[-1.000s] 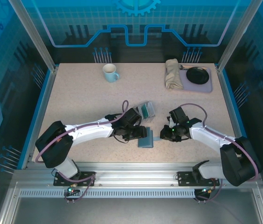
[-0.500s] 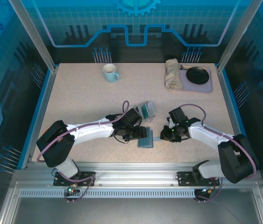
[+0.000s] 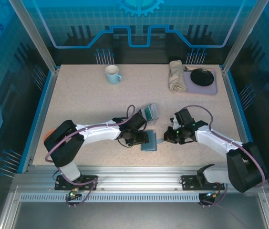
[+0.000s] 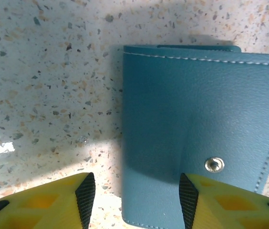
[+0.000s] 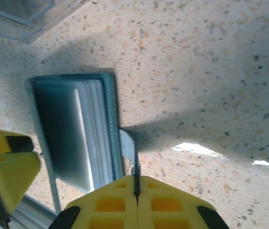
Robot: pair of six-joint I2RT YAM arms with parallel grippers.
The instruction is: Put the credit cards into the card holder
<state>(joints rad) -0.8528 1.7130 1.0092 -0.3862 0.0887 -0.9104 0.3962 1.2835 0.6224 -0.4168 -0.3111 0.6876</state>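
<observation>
Right gripper (image 5: 135, 191) had stayed just right of the card holder (image 5: 77, 138), jaws pressed together, pinching its thin strap (image 5: 127, 143). Left gripper (image 4: 137, 202) jaws were spread, straddling the holder's edge, one finger over the leather, the other over the table (image 4: 44, 71). Teal credit cards (image 3: 148, 113) stood in a clear rack (image 3: 153, 109) just behind.

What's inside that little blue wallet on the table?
The wallet gapes along one edge, showing a stack of pale inner sleeves. Whether anything sits in them cannot be seen from this angle. The right gripper pinches its strap.
</observation>
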